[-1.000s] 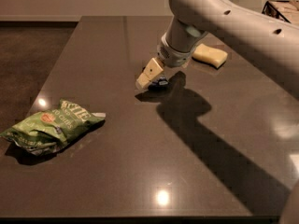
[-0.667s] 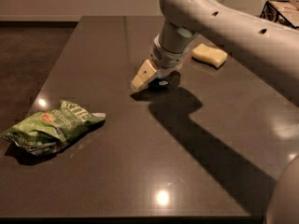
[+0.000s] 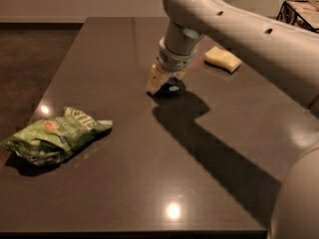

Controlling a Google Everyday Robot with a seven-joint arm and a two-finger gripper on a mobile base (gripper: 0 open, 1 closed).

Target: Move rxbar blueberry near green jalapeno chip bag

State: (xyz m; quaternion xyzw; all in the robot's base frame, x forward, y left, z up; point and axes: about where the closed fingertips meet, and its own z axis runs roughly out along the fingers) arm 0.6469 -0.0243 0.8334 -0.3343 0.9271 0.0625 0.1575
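One green chip bag (image 3: 55, 136) lies crumpled near the front left corner of the counter (image 3: 149, 193), close to its left edge. Farther back, about midway across and nearer the far edge, the gripper (image 3: 167, 82) hangs low at the end of the pale arm (image 3: 234, 26). It is right over the small dark blue bar (image 3: 174, 87), which peeks out beneath it and seems to rest on the surface. Whether the gripper has clamped the bar or is merely set around it cannot be told. Beyond, toward the far right corner, a yellow sponge (image 3: 222, 59) lies apart from the bar, and a wire basket (image 3: 299, 14) sits at that corner. The task looks barely begun. Bar and bag are well apart, so the bar must be gripped securely, carried toward the front left and set down beside the bag.
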